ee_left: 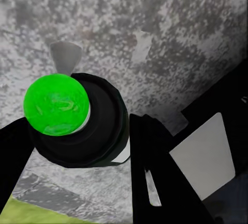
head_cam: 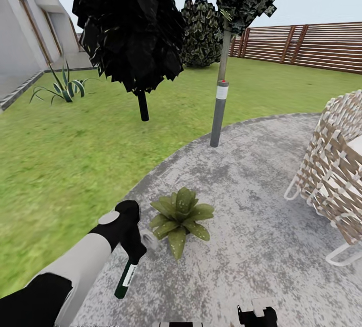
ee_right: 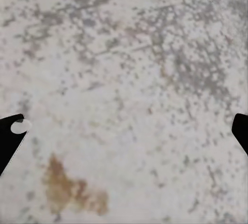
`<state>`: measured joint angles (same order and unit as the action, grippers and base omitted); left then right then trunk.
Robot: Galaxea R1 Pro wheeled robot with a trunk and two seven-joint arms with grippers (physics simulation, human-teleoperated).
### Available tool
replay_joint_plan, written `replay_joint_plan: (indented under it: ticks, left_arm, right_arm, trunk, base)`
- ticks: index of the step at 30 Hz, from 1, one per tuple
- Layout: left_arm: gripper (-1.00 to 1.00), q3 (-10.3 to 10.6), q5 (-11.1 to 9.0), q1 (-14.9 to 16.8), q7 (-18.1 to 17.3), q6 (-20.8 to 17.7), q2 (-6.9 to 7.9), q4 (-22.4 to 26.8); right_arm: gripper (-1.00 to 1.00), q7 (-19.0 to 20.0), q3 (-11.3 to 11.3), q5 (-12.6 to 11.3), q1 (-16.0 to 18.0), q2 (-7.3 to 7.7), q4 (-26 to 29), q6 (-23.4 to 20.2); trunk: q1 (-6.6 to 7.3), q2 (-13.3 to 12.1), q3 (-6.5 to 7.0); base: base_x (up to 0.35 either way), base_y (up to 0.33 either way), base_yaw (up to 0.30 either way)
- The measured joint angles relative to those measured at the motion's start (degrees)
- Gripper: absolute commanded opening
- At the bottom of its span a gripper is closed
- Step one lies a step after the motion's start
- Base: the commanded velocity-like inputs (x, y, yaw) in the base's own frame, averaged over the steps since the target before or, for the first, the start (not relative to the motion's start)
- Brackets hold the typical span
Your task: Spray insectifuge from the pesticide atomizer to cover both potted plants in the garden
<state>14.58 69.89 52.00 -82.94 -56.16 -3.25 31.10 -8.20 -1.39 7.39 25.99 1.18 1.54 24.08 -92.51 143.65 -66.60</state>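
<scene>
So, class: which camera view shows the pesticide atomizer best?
The head view: the pesticide atomizer appears side-on in the left gripper, label visible, trigger head toward a potted plant. The left wrist view shows it end-on, a green disc. The right wrist view shows stone patio.

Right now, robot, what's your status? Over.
Left end effector shut on the pesticide atomizer, nozzle beside one potted plant on the patio. Right end effector open over bare stone. Wicker chair off to the right, nothing blocking.

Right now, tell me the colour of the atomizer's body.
Dark green with a white label, on the pesticide atomizer; clearest in the head view.
</scene>
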Motion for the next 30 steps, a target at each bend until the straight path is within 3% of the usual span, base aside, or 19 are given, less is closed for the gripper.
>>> replay_joint_plan:
  ticks: [3,7,11,16,30]
  left_arm:
    - [-1.0,-5.2,0.0,0.0,5.6,0.0,-0.45,1.3]
    - [-1.0,-7.5,-0.5,0.0,7.9,-0.1,-1.45,1.8]
    - [-1.0,-7.7,-1.0,-0.3,8.2,-0.1,-2.46,1.4]
    - [-1.0,-7.5,-0.8,-4.0,8.5,0.1,-2.52,1.3]
    - [-1.0,-7.4,-0.4,-4.5,8.7,-0.1,-2.36,1.8]
  right_arm:
    - [1.0,0.0,0.0,0.0,0.0,-0.03,0.0,0.0]
    - [1.0,0.0,0.0,0.0,0.0,-0.03,0.0,0.0]
    - [1.0,0.0,-0.1,0.0,0.0,0.03,0.0,0.0]
    - [1.0,0.0,-0.1,0.1,0.0,0.05,0.0,0.0]
    - [1.0,0.0,0.0,-0.1,0.0,0.01,0.1,-0.1]
  trunk:
    - [0.0,0.0,0.0]
    - [0.0,0.0,0.0]
    - [0.0,0.0,0.0]
    - [0.0,0.0,0.0]
    - [0.0,0.0,0.0]
  base:
    - [0.0,0.0,0.126]
    - [0.0,0.0,0.026]
    - [0.0,0.0,0.003]
    - [0.0,0.0,0.0]
    - [0.0,0.0,-0.154]
